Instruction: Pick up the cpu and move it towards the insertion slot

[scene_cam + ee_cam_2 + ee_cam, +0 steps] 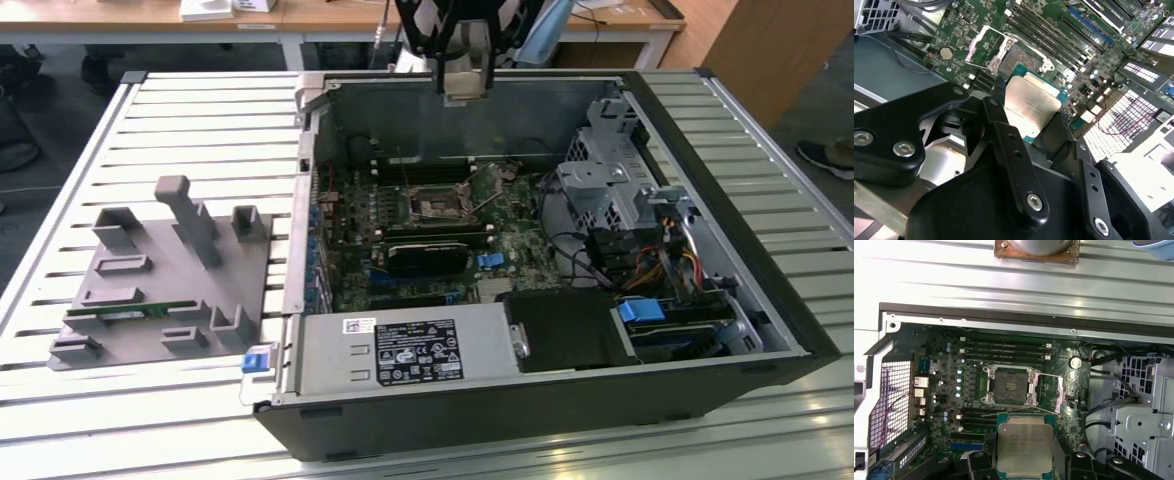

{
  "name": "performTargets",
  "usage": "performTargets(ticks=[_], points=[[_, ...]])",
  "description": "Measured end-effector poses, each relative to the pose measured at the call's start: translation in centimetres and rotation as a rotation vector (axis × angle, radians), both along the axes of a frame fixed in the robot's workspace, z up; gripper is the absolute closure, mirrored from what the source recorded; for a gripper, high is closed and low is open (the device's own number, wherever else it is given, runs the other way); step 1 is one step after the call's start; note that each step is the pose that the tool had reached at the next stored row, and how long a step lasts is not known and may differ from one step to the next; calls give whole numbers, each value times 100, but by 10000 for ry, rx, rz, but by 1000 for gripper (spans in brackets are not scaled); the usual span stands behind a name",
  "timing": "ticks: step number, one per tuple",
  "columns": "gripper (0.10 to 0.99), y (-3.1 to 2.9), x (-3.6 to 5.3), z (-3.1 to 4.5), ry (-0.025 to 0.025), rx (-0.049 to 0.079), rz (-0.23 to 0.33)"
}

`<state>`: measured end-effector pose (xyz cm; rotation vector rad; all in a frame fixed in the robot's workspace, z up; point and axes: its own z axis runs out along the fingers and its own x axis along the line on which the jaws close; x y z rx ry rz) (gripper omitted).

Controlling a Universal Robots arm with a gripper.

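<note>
The black fingers (1031,107) clench the flat square silver-topped cpu (1024,446), held above the board; the open metal-framed insertion slot (1008,385) lies just beyond it (lid raised).

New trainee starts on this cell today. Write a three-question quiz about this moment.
1. True or false: the cpu already sits in the insertion slot.
2. What does the tool hold?
3. The slot's metal frame is: A open, B closed over a chip.

Key
1. False: in both wrist views the chip is held apart from the empty socket.
2. The cpu, gripped by its edges.
3. A.
</note>
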<state>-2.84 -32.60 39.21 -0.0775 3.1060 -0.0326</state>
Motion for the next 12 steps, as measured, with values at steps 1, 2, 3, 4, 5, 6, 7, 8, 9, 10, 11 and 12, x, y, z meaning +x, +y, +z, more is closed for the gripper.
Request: performTargets(ticks=[1, 2, 3, 4, 5, 6, 7, 8, 9, 10, 11, 12], points=[[545, 6, 7, 0, -1, 0, 0], [545, 7, 9, 0, -1, -2, 0], [545, 7, 10, 0, -2, -1, -1], [545, 7, 10, 0, -2, -1, -2], [545, 7, 10, 0, -2, 0, -1], [545, 7, 11, 0, -2, 0, 0], [545, 7, 11, 0, -2, 0, -1], [545, 7, 13, 0, -3, 0, 0], [545, 7, 13, 0, -2, 0, 0], [545, 7, 13, -1, -2, -1, -11], [545, 7, 13, 0, -3, -2, -30], [545, 7, 13, 0, -2, -3, -62]])
